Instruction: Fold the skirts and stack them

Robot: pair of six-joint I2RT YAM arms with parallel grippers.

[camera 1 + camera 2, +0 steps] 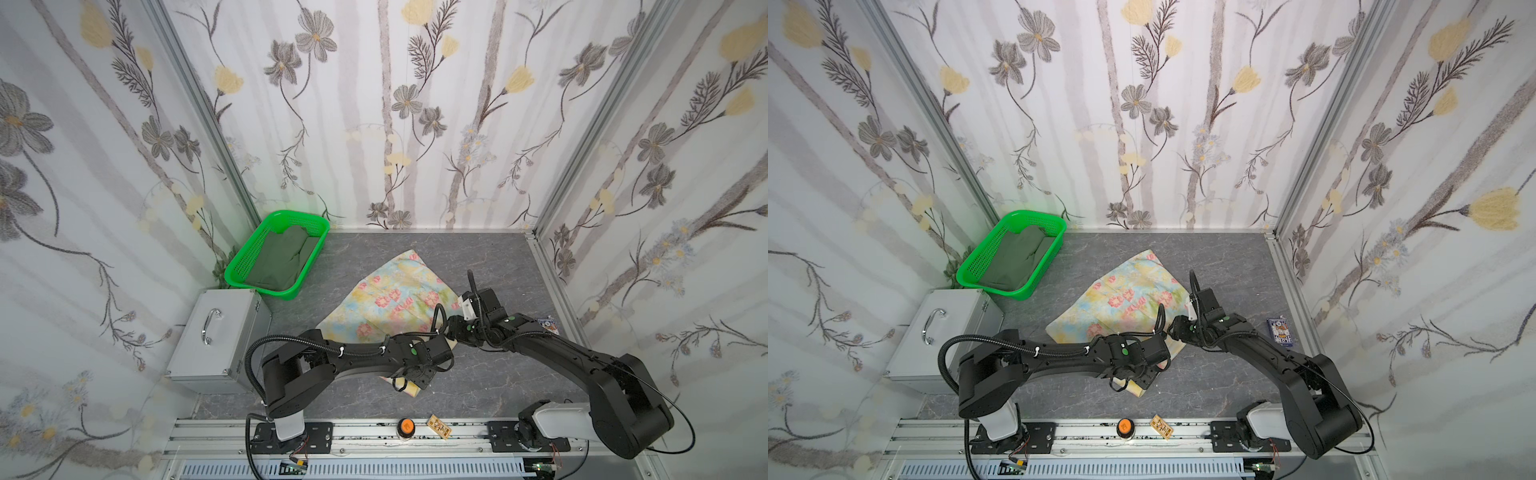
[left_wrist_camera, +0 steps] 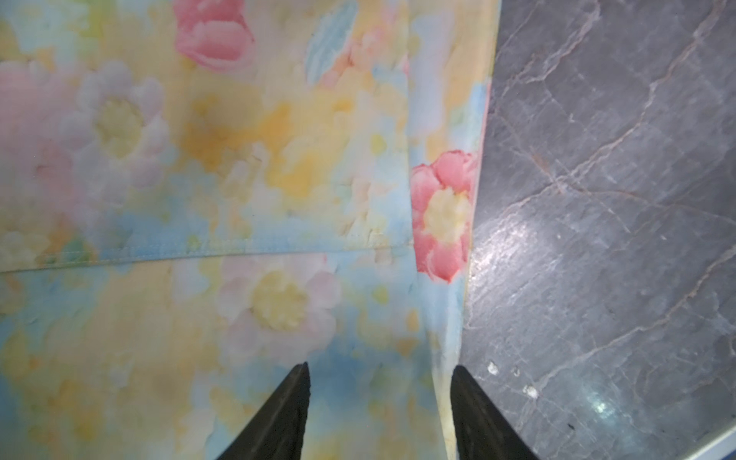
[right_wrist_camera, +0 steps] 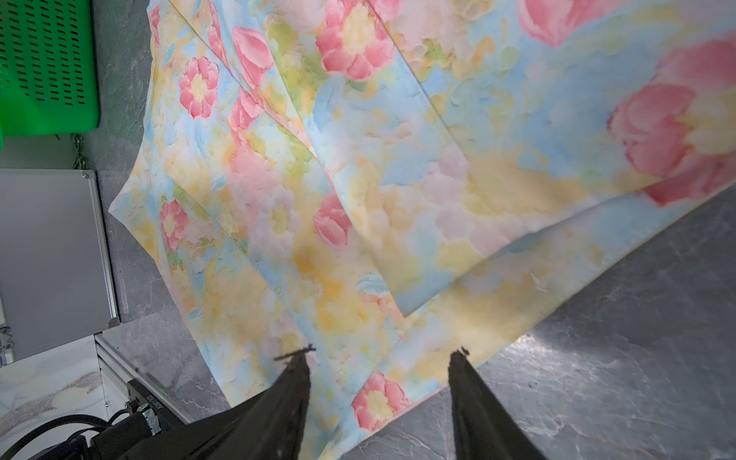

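The floral skirt [image 1: 395,291] [image 1: 1129,291] lies spread on the grey table, partly folded, with layered edges showing in the right wrist view [image 3: 358,179]. The dark olive skirt [image 1: 286,257] [image 1: 1017,257] lies inside the green basket [image 1: 232,274]. My left gripper [image 1: 409,384] [image 2: 380,366] hangs low over the floral skirt's near corner [image 2: 239,199]. Its jaws stand apart, one finger over the cloth and one at its edge. My right gripper [image 1: 451,332] [image 3: 382,352] is open over the skirt's right edge, one finger above cloth and one above bare table.
A silver metal case [image 1: 216,332] stands at the left, in front of the basket. A small patterned box [image 1: 548,324] lies by the right wall. An orange button [image 1: 406,426] and a yellow tag [image 1: 439,428] sit on the front rail. Walls close in three sides.
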